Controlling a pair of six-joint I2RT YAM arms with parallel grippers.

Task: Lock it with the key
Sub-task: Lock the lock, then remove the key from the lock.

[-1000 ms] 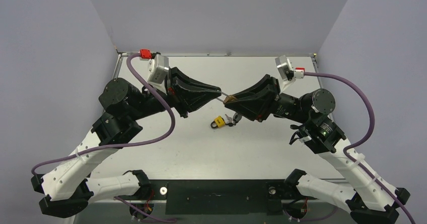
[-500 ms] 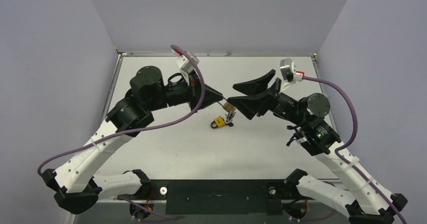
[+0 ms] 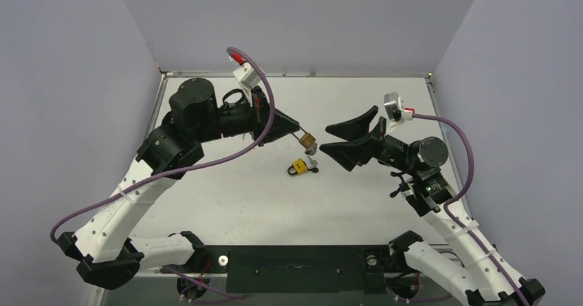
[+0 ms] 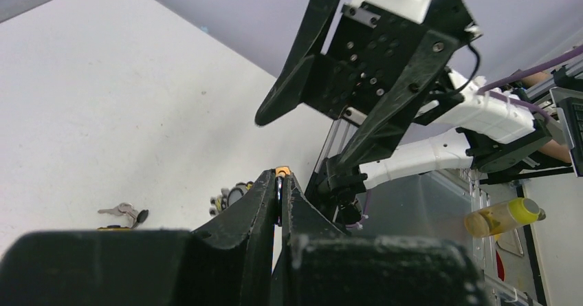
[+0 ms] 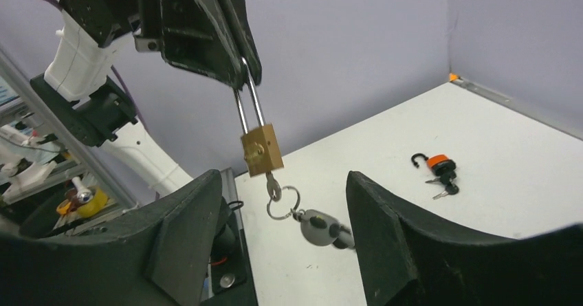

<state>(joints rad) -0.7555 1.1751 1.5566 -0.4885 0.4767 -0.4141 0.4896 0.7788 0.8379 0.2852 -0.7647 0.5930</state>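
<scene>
A brass padlock (image 5: 261, 149) hangs in the air by its long shackle (image 5: 246, 103), and my left gripper (image 4: 280, 179) is shut on that shackle. A key (image 5: 273, 186) sticks in the bottom of the padlock, with a ring and a grey fob (image 5: 322, 229) dangling from it. From above, the padlock (image 3: 308, 139) hangs over the table's middle. My right gripper (image 3: 324, 137) is open just right of it, touching nothing. In the right wrist view, its fingers (image 5: 185, 237) stand wide on either side of the hanging key.
A second small padlock (image 3: 298, 166) with an orange-yellow body and an open shackle lies on the white table (image 3: 227, 203) below the hanging one, its keys (image 3: 313, 168) beside it. It also shows as the orange padlock (image 5: 437, 163) in the right wrist view. Purple walls enclose the table.
My right gripper has opened, let go of the key end of the padlock and drawn back to the right. The left arm has turned and kept the padlock, which now hangs free.
</scene>
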